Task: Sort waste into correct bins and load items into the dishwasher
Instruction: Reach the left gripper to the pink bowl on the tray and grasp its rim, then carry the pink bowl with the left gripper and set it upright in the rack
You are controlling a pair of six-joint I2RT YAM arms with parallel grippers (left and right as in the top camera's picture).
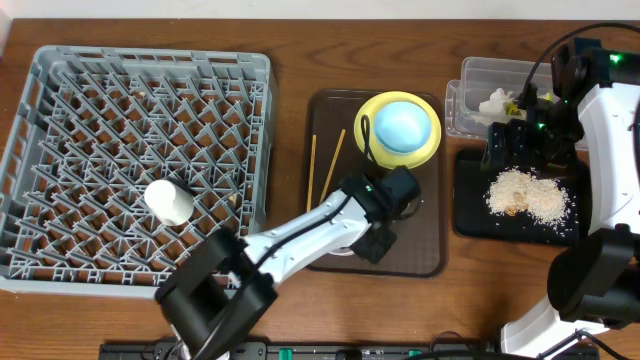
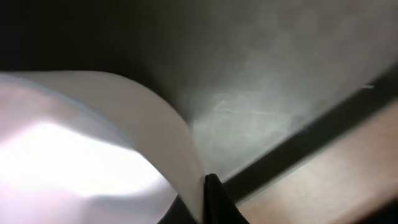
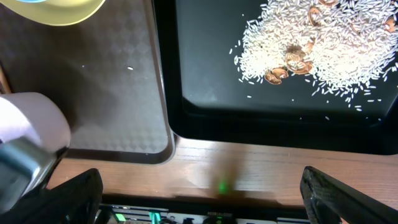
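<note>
Leftmost, the grey rack (image 1: 150,55) holds a white cup (image 1: 170,200) on its side. On the brown tray (image 1: 428,248) two chopsticks (image 1: 312,165) lie flat near each other: light, stiff and thin, best pinched mid-length. The left gripper (image 1: 395,200) is low over the tray at another white cup, whose wall fills the left wrist view; whether the jaws are clamped on it I cannot tell. The cup looks light, rigid and slick, so the rim is the place to hold. Next, a blue bowl (image 1: 404,125) sits in the yellow plate (image 1: 434,135). Rightward, tissue (image 1: 497,102) lies in the clear tub (image 1: 480,65), and rice (image 1: 525,195) on the black tray (image 1: 470,215). The right gripper (image 3: 202,193) hovers there, jaws wide apart.
</note>
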